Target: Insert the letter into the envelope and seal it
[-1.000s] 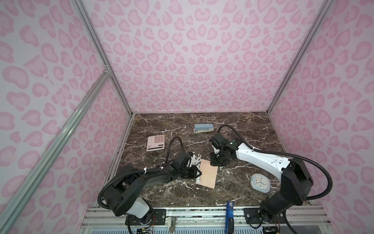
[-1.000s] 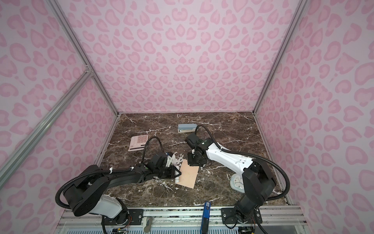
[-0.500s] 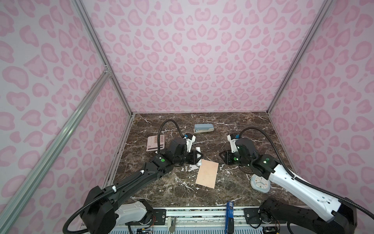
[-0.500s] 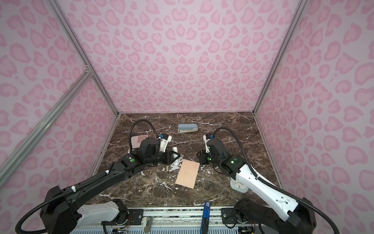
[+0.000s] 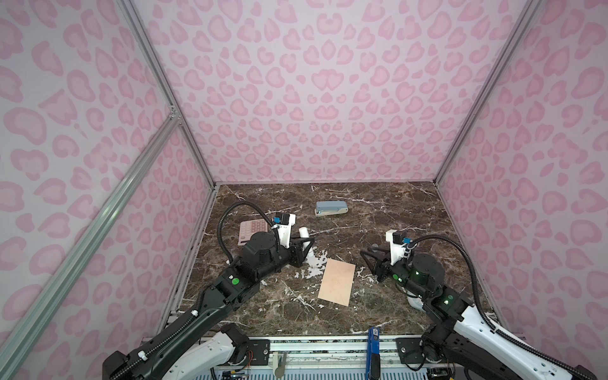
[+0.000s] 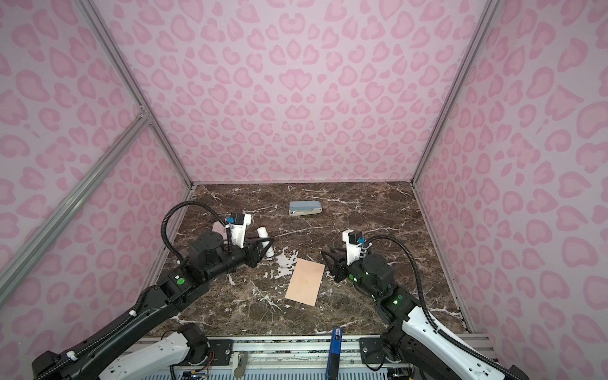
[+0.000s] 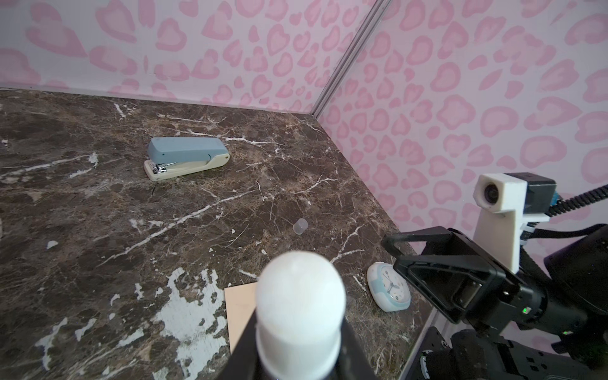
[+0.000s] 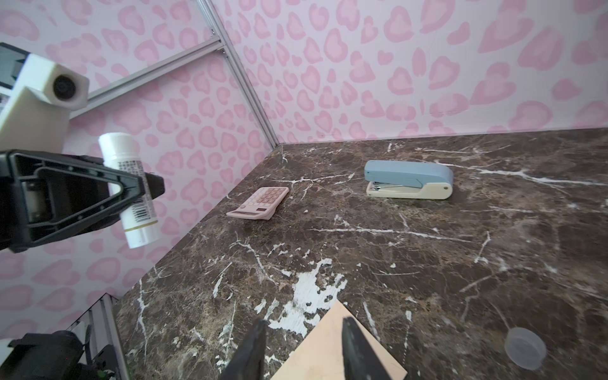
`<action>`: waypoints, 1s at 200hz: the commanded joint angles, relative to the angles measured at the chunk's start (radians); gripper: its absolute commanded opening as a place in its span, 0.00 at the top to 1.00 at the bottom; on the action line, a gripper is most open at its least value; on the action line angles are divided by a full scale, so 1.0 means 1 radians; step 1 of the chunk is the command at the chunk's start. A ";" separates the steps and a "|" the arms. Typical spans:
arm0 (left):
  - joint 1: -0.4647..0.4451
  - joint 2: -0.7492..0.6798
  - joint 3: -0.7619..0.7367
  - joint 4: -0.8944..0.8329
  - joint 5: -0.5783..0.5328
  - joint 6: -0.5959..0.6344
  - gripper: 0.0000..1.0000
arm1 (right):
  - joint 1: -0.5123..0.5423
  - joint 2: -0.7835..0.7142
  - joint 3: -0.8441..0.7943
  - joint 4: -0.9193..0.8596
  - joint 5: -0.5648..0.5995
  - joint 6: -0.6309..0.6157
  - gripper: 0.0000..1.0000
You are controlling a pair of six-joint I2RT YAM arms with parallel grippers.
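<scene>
Left arm: stretched forward over the counter (image 5: pixel 394 204), wrist level, left tool (image 5: pixel 306 250) raised off the surface. Closed on a white glue stick (image 8: pixel 130 184), held near upright, rounded end toward the wrist camera.

Right arm: folded low, right tool (image 8: pixel 304 325) pointing toward the centre, clear of the surface. Fingers (image 8: pixel 253 348) apart, nothing between them; tips over the far right corner of the envelope (image 5: pixel 337 282).

Envelope: flat on the counter between both tools, plain peach face up, slightly skewed, touched by neither. Contents hidden; letter not seen.

Small clear cap (image 8: pixel 525 347): lying alone on the counter, well apart from the glue stick, inside not visible.

Elsewhere: stapler (image 5: pixel 331 208) at the back, calculator (image 5: pixel 251 230) behind the left arm.
</scene>
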 commanded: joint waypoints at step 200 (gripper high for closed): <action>0.094 0.248 0.025 0.639 0.653 -0.015 0.96 | 0.117 0.372 0.124 0.486 -0.358 -0.023 0.48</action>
